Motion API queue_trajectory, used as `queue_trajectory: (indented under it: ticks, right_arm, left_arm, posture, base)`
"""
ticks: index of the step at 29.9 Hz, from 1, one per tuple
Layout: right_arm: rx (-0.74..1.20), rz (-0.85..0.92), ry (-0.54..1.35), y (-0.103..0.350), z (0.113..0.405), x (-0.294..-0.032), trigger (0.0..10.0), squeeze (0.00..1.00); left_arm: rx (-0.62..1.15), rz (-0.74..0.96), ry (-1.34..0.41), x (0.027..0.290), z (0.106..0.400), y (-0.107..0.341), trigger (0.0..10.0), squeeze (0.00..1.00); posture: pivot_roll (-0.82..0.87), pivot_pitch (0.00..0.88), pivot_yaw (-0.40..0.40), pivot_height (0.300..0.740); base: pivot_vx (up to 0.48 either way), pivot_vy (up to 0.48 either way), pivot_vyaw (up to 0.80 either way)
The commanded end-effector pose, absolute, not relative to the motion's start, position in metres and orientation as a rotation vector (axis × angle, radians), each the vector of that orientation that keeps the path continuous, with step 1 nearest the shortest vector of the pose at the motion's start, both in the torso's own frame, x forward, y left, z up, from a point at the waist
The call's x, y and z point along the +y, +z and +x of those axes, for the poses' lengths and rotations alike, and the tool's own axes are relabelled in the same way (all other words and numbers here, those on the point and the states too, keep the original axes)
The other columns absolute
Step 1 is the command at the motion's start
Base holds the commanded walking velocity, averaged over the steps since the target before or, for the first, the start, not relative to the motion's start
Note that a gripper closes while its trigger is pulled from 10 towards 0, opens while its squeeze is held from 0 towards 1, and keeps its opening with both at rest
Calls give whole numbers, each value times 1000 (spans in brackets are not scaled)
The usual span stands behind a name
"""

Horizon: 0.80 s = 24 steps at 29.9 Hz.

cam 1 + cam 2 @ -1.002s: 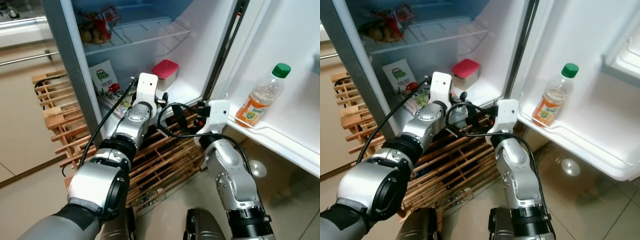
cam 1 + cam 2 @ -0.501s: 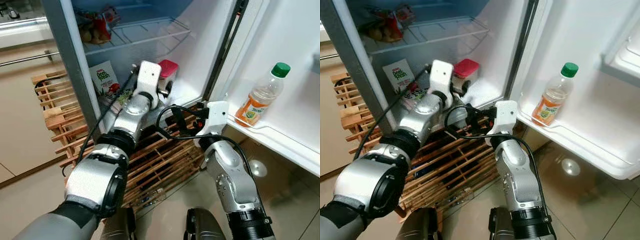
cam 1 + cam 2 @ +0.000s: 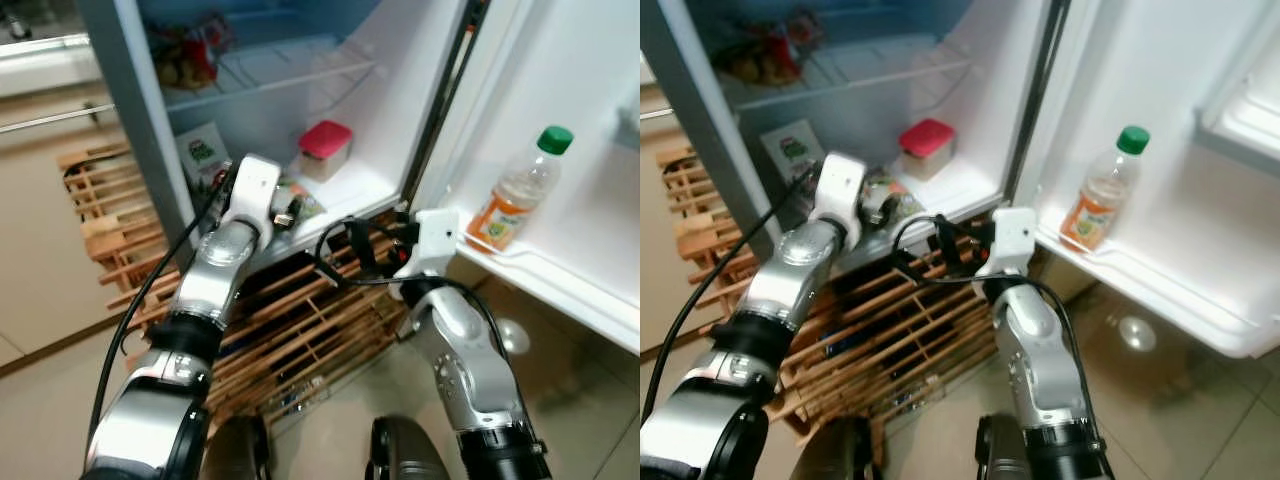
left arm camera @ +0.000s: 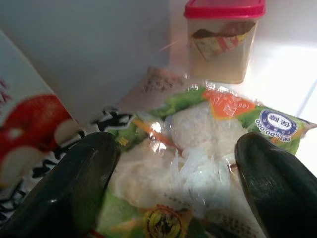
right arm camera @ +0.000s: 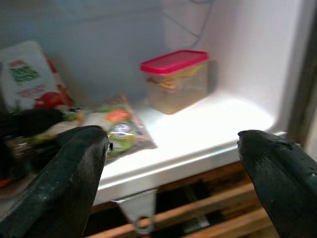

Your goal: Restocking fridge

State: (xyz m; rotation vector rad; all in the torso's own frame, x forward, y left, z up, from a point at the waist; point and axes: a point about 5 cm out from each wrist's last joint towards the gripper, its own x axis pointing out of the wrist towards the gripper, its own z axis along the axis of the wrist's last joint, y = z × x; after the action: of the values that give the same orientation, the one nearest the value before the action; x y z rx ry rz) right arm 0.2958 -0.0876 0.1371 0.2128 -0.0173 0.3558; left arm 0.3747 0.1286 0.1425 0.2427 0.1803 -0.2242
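Observation:
A clear bag of white and green food [image 4: 198, 144] lies flat on the white floor of the open fridge [image 3: 365, 190]. My left gripper [image 3: 287, 208] is open just in front of it, one finger [image 4: 74, 183] on each side, and the jaws are not closed on it. Behind the bag stands a red-lidded box [image 3: 325, 148], with a juice carton [image 3: 203, 152] to its left. My right gripper [image 5: 173, 144] is open and holds nothing; it hovers outside the fridge's lower front edge.
An orange drink bottle [image 3: 515, 190] with a green cap stands in the door shelf [image 3: 560, 275] on the right. A wooden slatted rack [image 3: 300, 320] sits on the floor below the fridge. Packets lie on the upper wire shelf [image 3: 280, 70]. Cabinets are at the left.
My left arm has drawn back leftward from beside the red-lidded box, and the bag now shows on the fridge floor. The right arm has barely moved.

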Motion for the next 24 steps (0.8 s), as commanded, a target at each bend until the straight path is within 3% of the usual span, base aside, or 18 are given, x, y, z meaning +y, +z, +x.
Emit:
queue_trajectory:
  ticks: [1,9,16,24]
  right_arm:
    - [-32,216,362,141,296,-88,10000,0]
    - [-28,211,352,140,294,-92,10000,0]
    - [-31,206,357,142,296,-91,10000,0]
    - [-35,204,357,143,298,-91,10000,0]
  left_arm:
    - [240,271,-227,128,373,134,10000,0]
    - [296,268,-191,134,363,128,10000,0]
    - [246,176,-308,89,375,138,10000,0]
    - [199,144,-362,59,388,155,10000,0]
  posture:
    - [-85,0,-20,652]
    - [-97,0,-25,652]
    - [-107,0,-30,652]
    - [-113,0,-27,652]
  base:
    - [0,0,0]
    - [0,0,0]
    - [0,0,0]
    - [0,0,0]
